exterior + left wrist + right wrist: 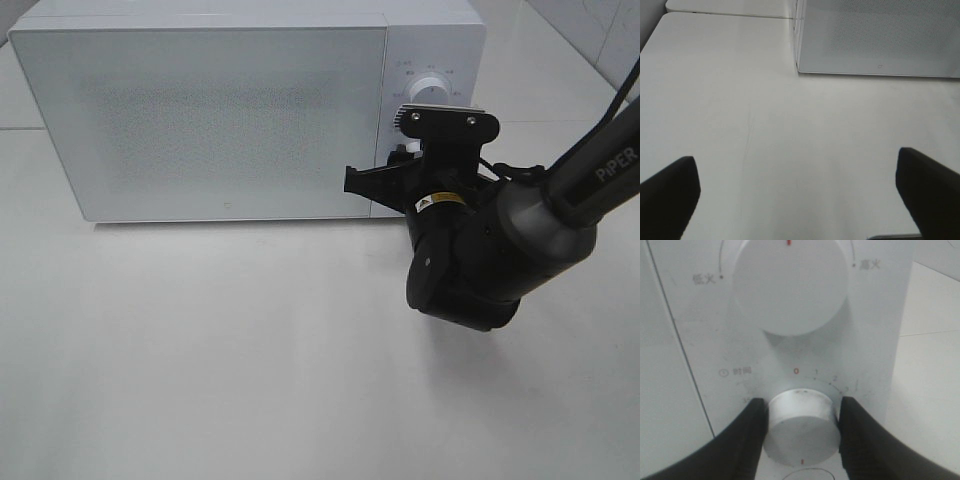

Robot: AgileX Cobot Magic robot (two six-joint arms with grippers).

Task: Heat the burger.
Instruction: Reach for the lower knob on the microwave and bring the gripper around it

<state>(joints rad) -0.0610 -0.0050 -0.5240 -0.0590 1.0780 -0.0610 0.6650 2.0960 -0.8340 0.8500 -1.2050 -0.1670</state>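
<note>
The burger is out of view. The white microwave (220,110) stands at the back of the table with its door closed. My right gripper (405,160) is at the microwave's control panel. In the right wrist view its two black fingers (747,440) press on either side of the lower round timer knob (800,425), so the right gripper (801,427) is shut on that knob. My left gripper (797,175) is open over bare table, with nothing between its fingers (670,190), a little way in front of the microwave's (880,40) corner.
A larger white power knob (790,285) sits above the timer knob on the panel, and also shows in the high view as the power knob (430,88). The right arm (480,260) hangs over the table in front of the panel. The white tabletop (200,350) stretches out in front.
</note>
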